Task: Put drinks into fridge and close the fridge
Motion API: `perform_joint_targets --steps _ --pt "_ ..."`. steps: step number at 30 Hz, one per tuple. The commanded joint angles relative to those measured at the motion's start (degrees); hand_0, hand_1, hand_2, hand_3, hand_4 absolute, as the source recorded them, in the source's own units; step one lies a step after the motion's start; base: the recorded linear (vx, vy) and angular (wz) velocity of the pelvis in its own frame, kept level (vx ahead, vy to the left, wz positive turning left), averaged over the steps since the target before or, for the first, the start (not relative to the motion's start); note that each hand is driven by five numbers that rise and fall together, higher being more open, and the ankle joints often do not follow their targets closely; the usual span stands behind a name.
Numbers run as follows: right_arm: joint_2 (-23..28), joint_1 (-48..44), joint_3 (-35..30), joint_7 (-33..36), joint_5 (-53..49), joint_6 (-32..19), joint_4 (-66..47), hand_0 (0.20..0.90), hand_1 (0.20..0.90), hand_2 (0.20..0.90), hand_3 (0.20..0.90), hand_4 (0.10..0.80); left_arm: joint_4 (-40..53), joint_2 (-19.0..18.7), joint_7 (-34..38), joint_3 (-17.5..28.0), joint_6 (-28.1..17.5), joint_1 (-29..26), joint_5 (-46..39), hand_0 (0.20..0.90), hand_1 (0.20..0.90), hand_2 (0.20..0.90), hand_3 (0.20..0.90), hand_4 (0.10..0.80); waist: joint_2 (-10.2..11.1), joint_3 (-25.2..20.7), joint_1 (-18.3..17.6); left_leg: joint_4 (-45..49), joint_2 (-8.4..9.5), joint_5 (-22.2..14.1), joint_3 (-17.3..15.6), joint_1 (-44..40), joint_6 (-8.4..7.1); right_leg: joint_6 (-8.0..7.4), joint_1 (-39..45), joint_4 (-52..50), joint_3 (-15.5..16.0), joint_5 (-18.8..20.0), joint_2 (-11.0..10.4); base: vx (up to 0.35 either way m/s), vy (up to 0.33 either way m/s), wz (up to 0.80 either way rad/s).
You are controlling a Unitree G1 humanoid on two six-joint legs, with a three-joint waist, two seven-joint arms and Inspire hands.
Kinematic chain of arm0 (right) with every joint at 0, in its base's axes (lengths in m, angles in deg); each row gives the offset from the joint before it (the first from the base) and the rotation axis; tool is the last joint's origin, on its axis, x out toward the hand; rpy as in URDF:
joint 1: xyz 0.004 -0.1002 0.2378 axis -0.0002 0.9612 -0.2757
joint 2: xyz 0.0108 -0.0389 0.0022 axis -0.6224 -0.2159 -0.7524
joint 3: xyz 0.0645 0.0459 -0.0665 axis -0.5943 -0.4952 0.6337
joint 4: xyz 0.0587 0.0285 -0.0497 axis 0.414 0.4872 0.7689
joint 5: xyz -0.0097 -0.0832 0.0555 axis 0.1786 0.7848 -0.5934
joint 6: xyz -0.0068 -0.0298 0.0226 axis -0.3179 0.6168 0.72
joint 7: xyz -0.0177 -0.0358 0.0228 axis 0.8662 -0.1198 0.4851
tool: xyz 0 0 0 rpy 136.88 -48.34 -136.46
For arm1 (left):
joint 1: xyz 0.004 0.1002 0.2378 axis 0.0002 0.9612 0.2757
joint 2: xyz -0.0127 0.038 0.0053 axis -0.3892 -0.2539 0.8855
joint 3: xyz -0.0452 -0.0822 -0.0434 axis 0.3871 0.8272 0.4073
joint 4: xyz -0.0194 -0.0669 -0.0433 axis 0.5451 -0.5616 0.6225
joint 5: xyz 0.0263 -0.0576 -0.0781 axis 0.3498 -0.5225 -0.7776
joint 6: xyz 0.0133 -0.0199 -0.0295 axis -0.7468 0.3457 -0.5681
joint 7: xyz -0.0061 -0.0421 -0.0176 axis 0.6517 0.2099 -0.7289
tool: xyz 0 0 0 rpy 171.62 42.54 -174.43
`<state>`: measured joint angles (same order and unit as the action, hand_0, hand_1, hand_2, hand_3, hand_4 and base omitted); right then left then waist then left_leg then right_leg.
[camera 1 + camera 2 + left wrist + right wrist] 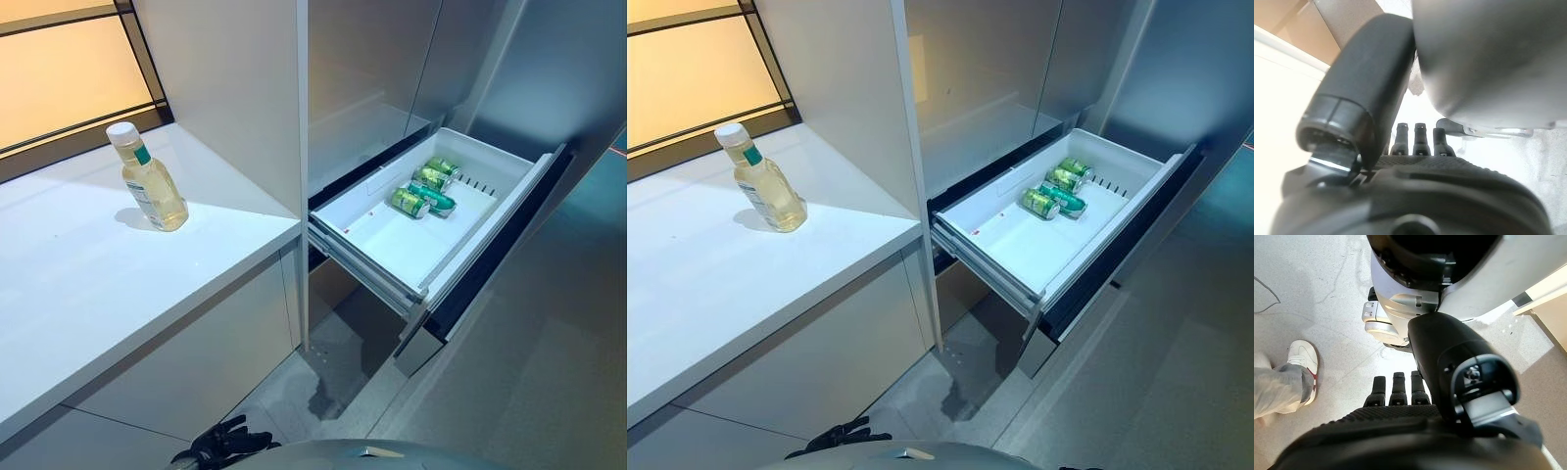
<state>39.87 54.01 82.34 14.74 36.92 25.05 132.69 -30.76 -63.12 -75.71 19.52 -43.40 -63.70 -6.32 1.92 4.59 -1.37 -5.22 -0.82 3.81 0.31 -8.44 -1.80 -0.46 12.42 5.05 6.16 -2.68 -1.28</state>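
Now, nearest to us, our left robot hand hangs low at the bottom edge of the head views, below the tabletop; its own wrist view shows the fingers straight, side by side, holding nothing. Our right robot hand appears only in its wrist view, fingers likewise straight and empty, hanging over the grey floor, where a person's white shoe and grey trouser leg stand nearby.

Moving outward, we see a bottle of pale yellow drink standing upright on the white tabletop, white cap on top, a green band at the neck and a small label whose print is too fine for us to read.

Farther on, the fridge drawer stands pulled right out. At its far end lie four green cans on their sides, close together; their writing is too small to make out. Behind rise the grey fridge doors.
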Motion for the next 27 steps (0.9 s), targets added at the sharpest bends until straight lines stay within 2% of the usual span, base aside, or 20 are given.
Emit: perform_joint_targets --steps 1,18,21,26,27 --pt "-1.7 -3.1 0.9 -2.8 -1.3 -0.1 1.8 0.900 0.900 0.900 0.900 0.800 -1.6 2.6 -0.5 -0.9 -1.3 -4.7 0.0 0.900 0.900 0.900 0.900 0.800 -0.1 1.1 1.6 1.5 2.92 -6.6 -1.8 -1.3 3.44 -2.49 -4.0 -2.9 0.6 2.1 0.0 0.000 0.000 0.00" --pt "-1.6 -3.0 0.4 -1.9 -2.3 0.6 1.5 0.900 0.900 0.900 0.900 0.800 -1.0 2.7 -4.5 -2.0 -3.6 -5.4 0.9 0.900 0.900 0.900 0.900 0.800 -0.6 0.8 1.9 1.3 3.12 -6.4 -1.2 -1.0 3.13 -2.75 -4.0 -2.7 1.7 2.3 -0.3 0.012 0.003 0.01" --pt "-1.3 -3.1 0.7 -2.0 -2.3 1.2 0.9 0.900 0.900 0.900 0.900 0.800 0.6 2.2 -6.1 -4.1 -6.5 -5.5 7.1 0.900 0.900 0.900 0.900 0.800 -0.6 0.7 1.9 1.2 2.99 -6.3 -1.4 -1.0 3.01 -2.84 -4.1 -2.8 1.8 2.4 -0.4 -0.004 0.001 0.01" --pt "-0.8 -3.4 1.6 -2.3 -2.1 1.3 0.6 0.900 0.900 0.900 0.900 0.800 3.3 1.4 -5.9 -7.9 -10.6 -6.3 11.2 0.900 0.900 0.900 0.900 0.800 -0.8 0.9 1.6 1.1 2.86 -6.3 -1.5 -1.0 2.90 -3.04 -4.4 -3.0 1.5 2.3 -0.3 0.000 0.000 0.00" --pt "-0.7 -3.5 1.8 -2.5 -1.9 1.4 0.5 0.900 0.900 0.900 0.900 0.800 4.5 1.2 -6.0 -9.2 -12.6 -6.9 11.8 0.900 0.900 0.900 0.900 0.800 -0.8 0.8 1.4 1.0 2.80 -6.2 -1.6 -1.0 2.87 -3.13 -4.5 -3.0 1.4 2.5 -0.3 0.000 0.000 0.00"
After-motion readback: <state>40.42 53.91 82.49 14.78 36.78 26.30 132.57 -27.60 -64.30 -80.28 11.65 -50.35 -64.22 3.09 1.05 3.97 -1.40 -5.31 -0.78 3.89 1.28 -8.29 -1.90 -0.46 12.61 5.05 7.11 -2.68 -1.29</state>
